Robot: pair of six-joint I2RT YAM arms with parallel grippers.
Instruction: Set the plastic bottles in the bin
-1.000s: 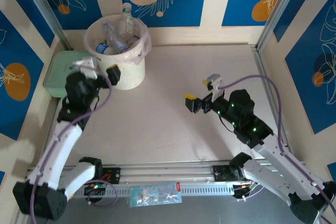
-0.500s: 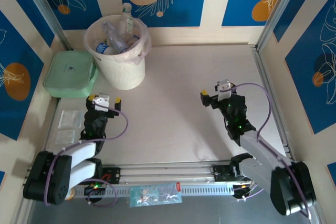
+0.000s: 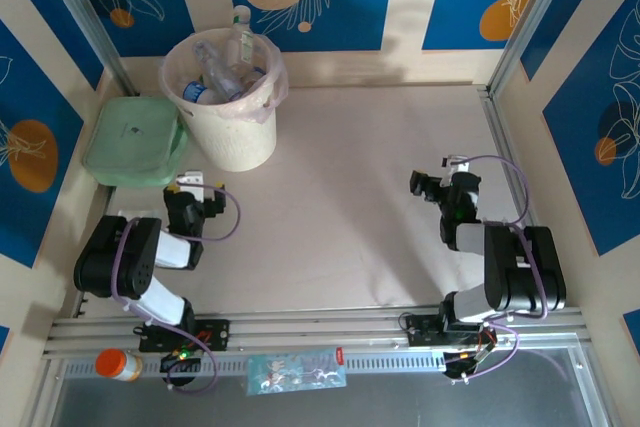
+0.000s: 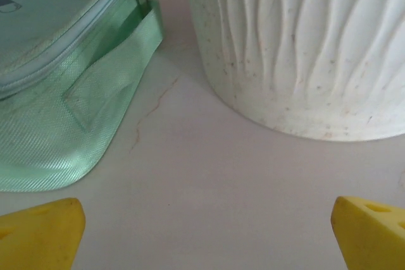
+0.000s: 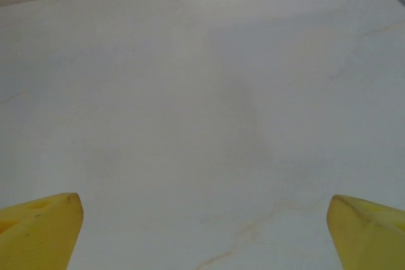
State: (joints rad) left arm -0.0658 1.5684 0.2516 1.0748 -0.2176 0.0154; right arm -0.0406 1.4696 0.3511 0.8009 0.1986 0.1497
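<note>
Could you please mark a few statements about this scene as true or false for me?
1. Plastic bottles are in the bin. True.
2. The left gripper grips a bottle. False: it is open and empty.
3. The green box sits beside the bin. True.
4. The right gripper is shut. False: it is open above bare table.
5. The orange-capped jar is in the bin. False: it lies at the scene's near edge.

The top camera looks steeply down on the whole worktop (image 3: 350,207), bin (image 3: 237,139) included. The left wrist camera sits low, close before that bin; the right wrist camera skims worktop well apart from the bin.
</note>
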